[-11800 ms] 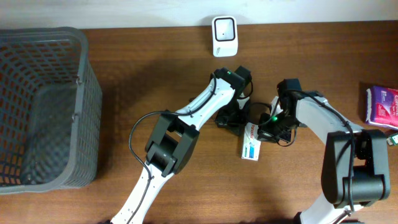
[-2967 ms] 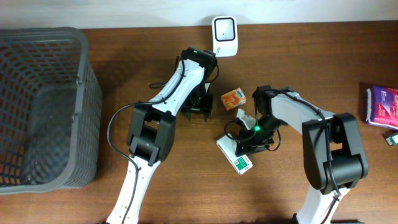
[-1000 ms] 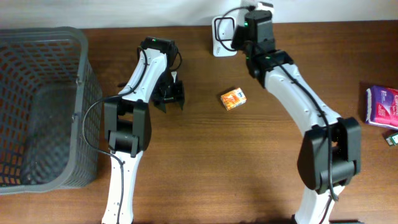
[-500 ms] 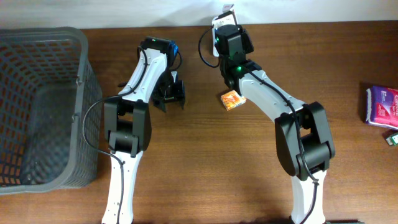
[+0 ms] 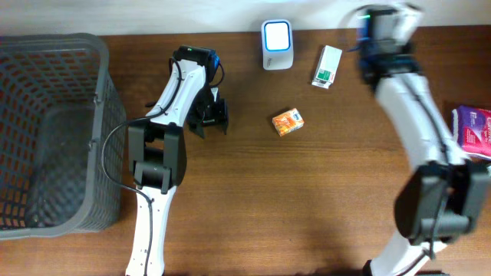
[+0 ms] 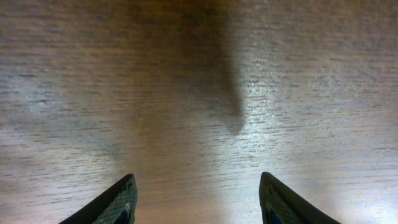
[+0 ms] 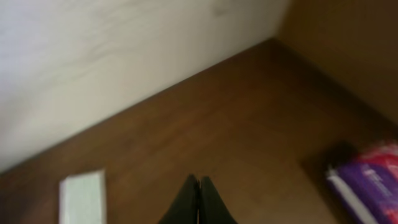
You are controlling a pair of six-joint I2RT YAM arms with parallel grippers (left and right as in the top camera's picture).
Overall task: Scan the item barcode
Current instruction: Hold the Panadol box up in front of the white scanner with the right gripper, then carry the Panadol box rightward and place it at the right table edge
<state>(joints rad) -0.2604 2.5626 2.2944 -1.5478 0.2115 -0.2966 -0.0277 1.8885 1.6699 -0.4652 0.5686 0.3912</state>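
left fingers (image 6: 199, 204) stand well apart over bare wood, with nothing between them; only their two dark tips show at the bottom of the left wrist view. right fingers (image 7: 199, 198) are pressed together tip to tip and hold nothing. from above the right arm is blurred.

the box (image 5: 328, 66) lies flat on the surface (image 5: 307, 199) near the back edge, just to the right of the white scanner (image 5: 277, 34) and apart from it. it is a slim white carton, slightly tilted, with a green patch and some dark print at the end nearer the front. the barcode is too small to make out. in the right wrist view the same box (image 7: 82, 198) is a pale, blurred oblong at the lower left, clear of the fingers.

a small orange carton (image 5: 288, 122) sits mid-surface, nearer the front than the scanner. a grey basket (image 5: 46, 130) fills the left side, and a purple packet (image 5: 472, 130) lies at the far right edge.
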